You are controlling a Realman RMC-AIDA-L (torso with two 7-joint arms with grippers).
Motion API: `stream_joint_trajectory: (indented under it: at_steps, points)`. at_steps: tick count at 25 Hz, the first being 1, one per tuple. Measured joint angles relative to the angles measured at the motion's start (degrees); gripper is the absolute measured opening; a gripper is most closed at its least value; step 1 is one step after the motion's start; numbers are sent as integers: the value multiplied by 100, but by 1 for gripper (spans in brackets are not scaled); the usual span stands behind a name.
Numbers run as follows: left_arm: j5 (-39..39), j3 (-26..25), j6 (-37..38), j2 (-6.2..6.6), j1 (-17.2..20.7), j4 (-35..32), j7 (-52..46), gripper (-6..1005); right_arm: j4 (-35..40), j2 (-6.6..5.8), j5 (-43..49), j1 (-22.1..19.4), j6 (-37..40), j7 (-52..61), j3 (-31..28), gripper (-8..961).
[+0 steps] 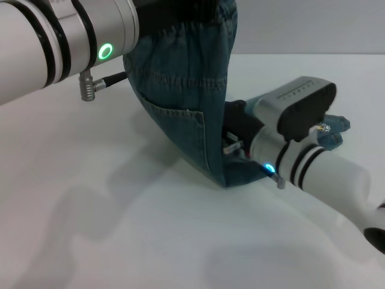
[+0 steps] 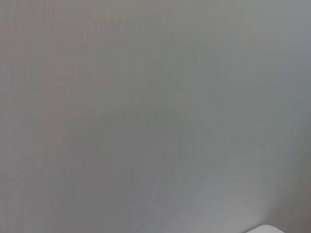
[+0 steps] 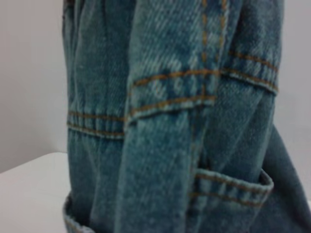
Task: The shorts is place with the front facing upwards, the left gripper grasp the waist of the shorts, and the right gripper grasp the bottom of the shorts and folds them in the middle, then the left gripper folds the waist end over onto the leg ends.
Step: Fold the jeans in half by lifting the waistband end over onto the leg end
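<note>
The blue denim shorts (image 1: 180,102) hang upright above the white table (image 1: 120,217). Their gathered waist (image 1: 186,42) is at the top, and the lower fold rests on the table. My left gripper (image 1: 180,9) sits at the top edge of the head view, shut on the waist, with its silver-white arm reaching in from the left. My right gripper (image 1: 236,133) is low above the table, pressed against the right side of the hanging denim. A bit of the bottom of the shorts (image 1: 334,129) shows behind its wrist. The right wrist view is filled with denim (image 3: 170,136) and orange stitching. The left wrist view shows only a plain grey surface.
The white table stretches bare to the left and front of the shorts. My right forearm (image 1: 337,174) crosses the table's lower right. A grey wall stands behind the table.
</note>
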State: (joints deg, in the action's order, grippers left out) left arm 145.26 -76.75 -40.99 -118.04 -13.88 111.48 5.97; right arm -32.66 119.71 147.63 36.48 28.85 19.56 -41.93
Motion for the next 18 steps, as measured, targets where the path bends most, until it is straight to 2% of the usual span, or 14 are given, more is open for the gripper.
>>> stream_joint_trajectory:
  at_steps: [3, 6, 9, 18]
  points:
    - [0, 0, 2, 2, 4, -11, 0, 57, 31, -15, -1, -207, 70, -19, -214, 78]
    - [0, 1, 3, 3, 13, -17, 0, 57, 127, -41, 16, -533, 329, -78, -677, 79]
    - [-1, 2, 18, 8, 44, -79, 0, 57, 180, -41, 6, -882, 873, -542, -1097, 80]
    - [-2, 116, 45, 10, -62, -218, 40, 57, 145, -37, -7, -1749, 1641, -1564, -2254, 85]
